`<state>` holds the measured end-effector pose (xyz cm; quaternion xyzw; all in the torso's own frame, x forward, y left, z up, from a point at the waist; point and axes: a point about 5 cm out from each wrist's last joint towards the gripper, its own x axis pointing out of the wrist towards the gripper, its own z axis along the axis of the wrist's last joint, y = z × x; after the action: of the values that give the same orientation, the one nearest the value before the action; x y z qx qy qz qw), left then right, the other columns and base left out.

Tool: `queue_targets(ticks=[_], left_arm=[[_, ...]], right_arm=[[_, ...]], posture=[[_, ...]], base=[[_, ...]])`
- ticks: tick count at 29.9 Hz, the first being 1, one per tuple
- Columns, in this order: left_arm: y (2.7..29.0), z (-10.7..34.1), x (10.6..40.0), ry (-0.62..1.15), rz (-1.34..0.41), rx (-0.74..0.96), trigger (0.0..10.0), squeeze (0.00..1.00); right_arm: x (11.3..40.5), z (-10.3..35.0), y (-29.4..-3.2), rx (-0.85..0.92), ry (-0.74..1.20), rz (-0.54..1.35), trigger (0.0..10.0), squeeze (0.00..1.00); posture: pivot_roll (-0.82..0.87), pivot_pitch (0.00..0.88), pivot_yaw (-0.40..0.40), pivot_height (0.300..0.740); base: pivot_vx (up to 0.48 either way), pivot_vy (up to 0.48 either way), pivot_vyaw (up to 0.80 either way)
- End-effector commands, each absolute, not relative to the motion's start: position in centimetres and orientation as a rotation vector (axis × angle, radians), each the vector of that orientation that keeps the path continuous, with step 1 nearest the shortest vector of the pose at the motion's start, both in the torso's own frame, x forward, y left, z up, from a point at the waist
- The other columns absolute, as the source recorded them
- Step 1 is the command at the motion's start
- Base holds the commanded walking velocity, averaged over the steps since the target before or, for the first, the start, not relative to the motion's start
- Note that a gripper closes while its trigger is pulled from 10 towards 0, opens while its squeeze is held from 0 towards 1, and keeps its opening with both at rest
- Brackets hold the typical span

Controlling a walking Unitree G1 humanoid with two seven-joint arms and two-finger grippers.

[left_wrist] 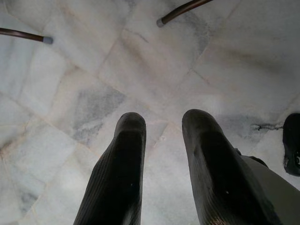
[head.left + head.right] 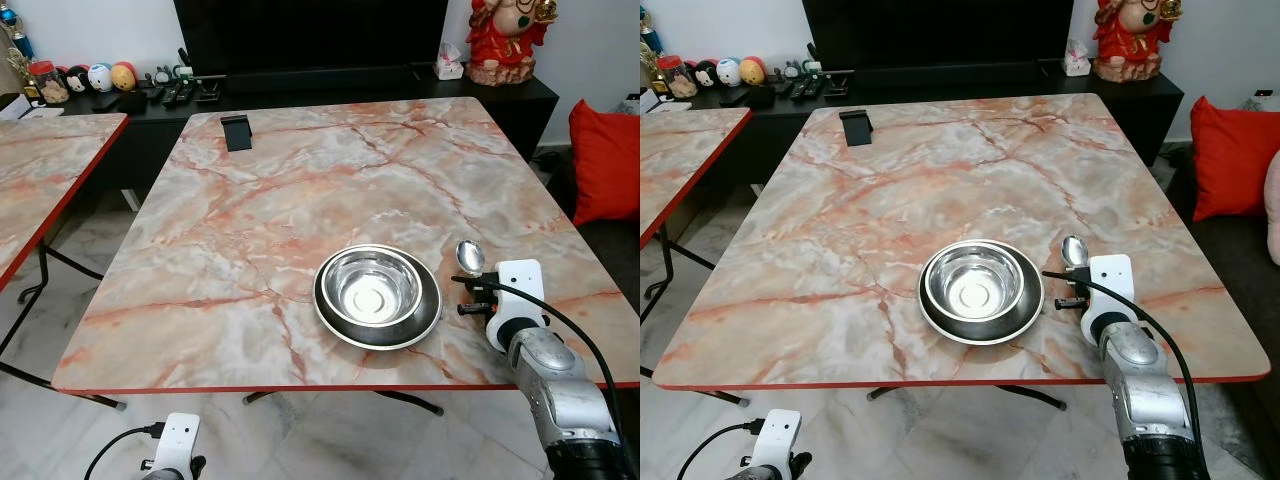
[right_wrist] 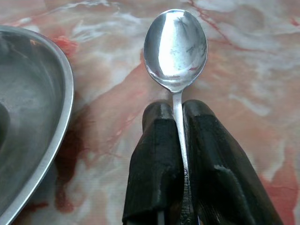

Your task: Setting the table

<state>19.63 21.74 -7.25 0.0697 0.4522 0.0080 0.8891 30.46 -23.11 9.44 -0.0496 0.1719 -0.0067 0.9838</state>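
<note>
While the left gripper hangs low beside the table's near edge, its two black fingers apart over bare marble floor tiles and holding nothing, all the work sits on the other side.

On the marble-patterned table, near the front edge and right of centre, a steel bowl rests in a dark-rimmed plate. Just beside the plate's right rim, the right gripper has its fingers closed on the handle of a steel spoon. The spoon's bowl faces up and points away from the robot, low over the tabletop; whether it touches the surface I cannot tell.

The grip is the main risk. The handle is thin and smooth, and the fingers pinch it close behind the spoon's bowl, so on release it could roll or swing and end up skewed. The plate's rim is near on the left, so a small drift that way during lowering could knock the spoon against it and nudge the plate and bowl. Letting go before the spoon rests flat would probably make it bounce or slide on the polished top.
</note>
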Motion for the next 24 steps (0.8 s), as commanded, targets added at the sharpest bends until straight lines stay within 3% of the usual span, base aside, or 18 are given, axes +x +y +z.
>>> queue_targets(ticks=[1, 24], left_arm=[[22.1, -7.2, 19.6, 0.95, 0.013, 0.162, 10.0, 0.0], [22.1, -7.2, 19.7, 0.949, 0.011, 0.163, 10.0, 0.0]], right_arm=[[30.6, 9.3, -22.9, -0.09, 0.342, -0.017, 10.0, 0.0], [31.5, 7.8, -21.9, -0.043, 0.346, -0.018, 10.0, 0.0]], posture=[[-0.06, 0.0, 0.078, 0.74], [-0.05, 0.0, 0.078, 0.74]], base=[[0.0, 0.0, 0.0], [0.0, 0.0, 0.0]])
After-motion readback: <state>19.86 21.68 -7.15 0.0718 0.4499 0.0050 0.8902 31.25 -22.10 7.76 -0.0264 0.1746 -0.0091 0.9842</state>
